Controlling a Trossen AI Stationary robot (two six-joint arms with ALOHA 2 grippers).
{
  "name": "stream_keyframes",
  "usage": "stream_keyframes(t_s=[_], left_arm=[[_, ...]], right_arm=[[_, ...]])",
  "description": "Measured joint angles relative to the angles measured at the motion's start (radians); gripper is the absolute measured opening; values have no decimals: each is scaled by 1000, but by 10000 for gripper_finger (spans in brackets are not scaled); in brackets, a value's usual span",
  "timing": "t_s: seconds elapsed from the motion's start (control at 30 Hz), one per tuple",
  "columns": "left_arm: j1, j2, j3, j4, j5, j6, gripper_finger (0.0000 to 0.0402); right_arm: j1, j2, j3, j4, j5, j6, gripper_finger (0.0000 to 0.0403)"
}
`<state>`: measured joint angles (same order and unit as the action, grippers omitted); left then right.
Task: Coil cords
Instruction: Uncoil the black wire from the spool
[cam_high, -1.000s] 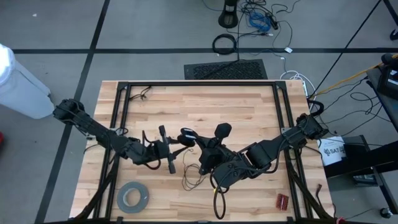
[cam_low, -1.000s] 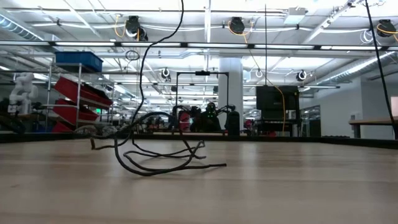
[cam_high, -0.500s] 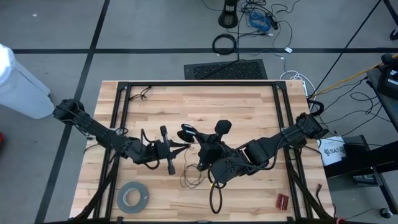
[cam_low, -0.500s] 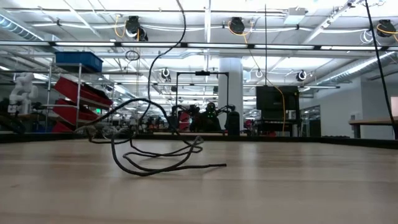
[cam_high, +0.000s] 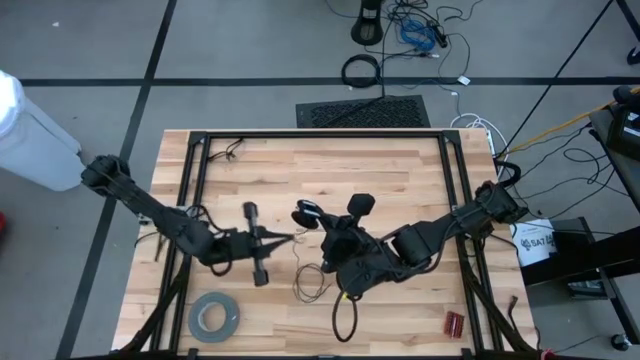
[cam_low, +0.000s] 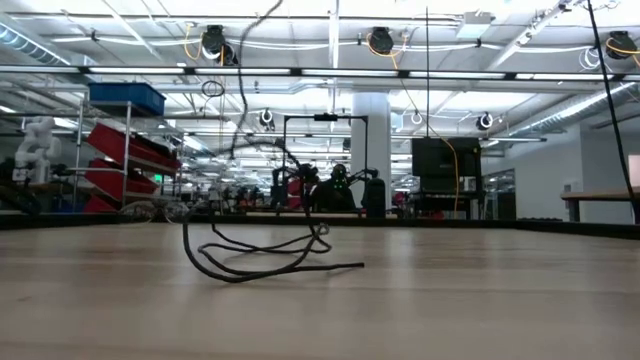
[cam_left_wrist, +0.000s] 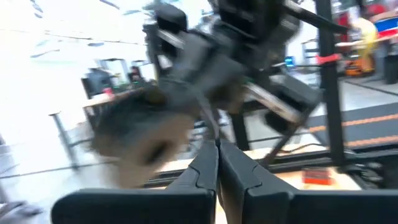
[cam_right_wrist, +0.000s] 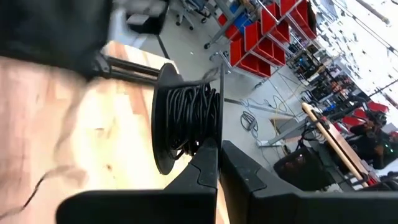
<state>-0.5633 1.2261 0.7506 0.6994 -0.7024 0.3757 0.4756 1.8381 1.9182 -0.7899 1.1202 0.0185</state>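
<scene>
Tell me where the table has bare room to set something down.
Bare wood runs along the far edge of the table, behind both arms, and between the tape roll and the red object. The middle is crowded: left gripper, right gripper, loose wire.

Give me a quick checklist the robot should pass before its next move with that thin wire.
1. Left gripper shut on the wire: ok.
2. Right gripper shut at the spool: ok. Whether it truly holds the spool: ok.
3. Wire fully wound: not ok, loose loops lie on the table.
4. Loops free of knots: cannot tell.
5. Tape roll apart from the loops: ok.
</scene>
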Motion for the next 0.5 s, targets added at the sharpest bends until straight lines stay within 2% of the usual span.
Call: stream_keyframes(t_s=[0.3,0.5], left_arm=[[-75,-221,0,-317,-275,24,8],[-120,-306,0,-459,-297,23,8]], right_arm=[[39,-14,-1,-1,1,23,0],[61,-26,-2,-2,-1,30,0]])
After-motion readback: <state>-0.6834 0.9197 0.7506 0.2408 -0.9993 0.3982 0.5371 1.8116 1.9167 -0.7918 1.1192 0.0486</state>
